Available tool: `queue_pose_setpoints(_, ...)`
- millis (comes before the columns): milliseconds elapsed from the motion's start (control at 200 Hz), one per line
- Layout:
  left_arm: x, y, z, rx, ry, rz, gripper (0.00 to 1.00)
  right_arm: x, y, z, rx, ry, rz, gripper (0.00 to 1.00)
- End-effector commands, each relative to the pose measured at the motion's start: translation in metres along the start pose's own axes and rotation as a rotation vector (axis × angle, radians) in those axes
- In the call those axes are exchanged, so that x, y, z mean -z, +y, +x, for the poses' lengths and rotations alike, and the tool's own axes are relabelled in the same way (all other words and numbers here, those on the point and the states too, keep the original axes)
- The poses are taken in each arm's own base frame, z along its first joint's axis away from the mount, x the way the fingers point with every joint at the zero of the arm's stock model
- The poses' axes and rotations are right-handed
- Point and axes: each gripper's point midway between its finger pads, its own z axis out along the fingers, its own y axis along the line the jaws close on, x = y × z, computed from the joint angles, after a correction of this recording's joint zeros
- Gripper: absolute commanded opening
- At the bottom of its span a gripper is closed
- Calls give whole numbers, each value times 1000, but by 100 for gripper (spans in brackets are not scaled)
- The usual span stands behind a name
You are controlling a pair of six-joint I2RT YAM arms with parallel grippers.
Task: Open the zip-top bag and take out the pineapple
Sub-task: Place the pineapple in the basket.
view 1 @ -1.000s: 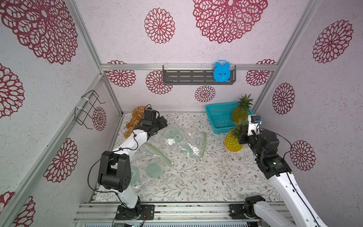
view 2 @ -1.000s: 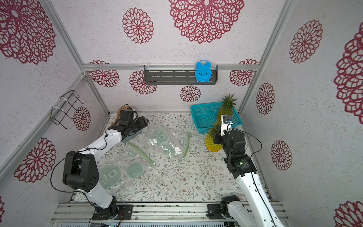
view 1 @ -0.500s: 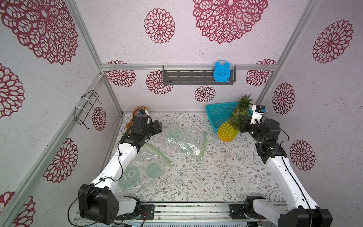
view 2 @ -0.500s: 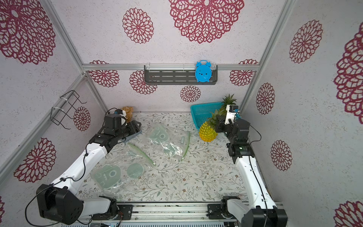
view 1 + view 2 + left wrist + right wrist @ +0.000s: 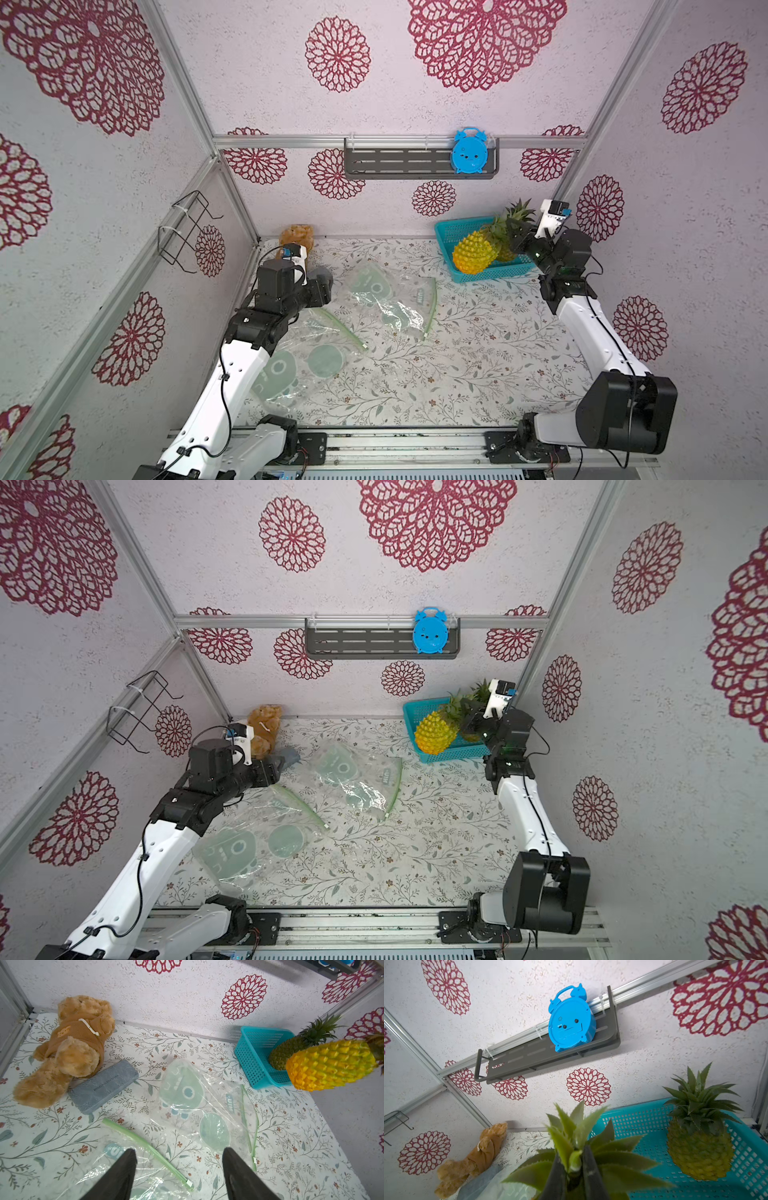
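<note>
Right wrist view shows the right gripper (image 5: 574, 1159) clamped on the pineapple (image 5: 623, 1160) by its leafy crown, holding it aloft at the front edge of the teal basket (image 5: 494, 272), likely to set it down there, while the left gripper (image 5: 178, 1150), jaws apart, hovers over an empty zip-top bag (image 5: 113, 1150).

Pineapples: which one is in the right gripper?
The bright yellow pineapple, clamped by its crown in the right gripper; the greener pineapple stands free in the basket.
</note>
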Motion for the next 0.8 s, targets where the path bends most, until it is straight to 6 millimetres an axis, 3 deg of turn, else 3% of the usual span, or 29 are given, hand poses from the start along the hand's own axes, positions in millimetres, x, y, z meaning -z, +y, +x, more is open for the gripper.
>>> queue_pose_setpoints(0, 6, 2, 1, -59, -33, 5, 69, 10, 33, -83, 53, -251, -113, 0)
queue_pose_setpoints(520, 8, 13, 15, -90, -8, -41, 69, -51, -27, -76, 0, -267, 2, 0)
queue_pose_setpoints(795, 9, 15, 15, -86, -11, -45, 70, -94, -40, -45, 130, -145, 89, 0)
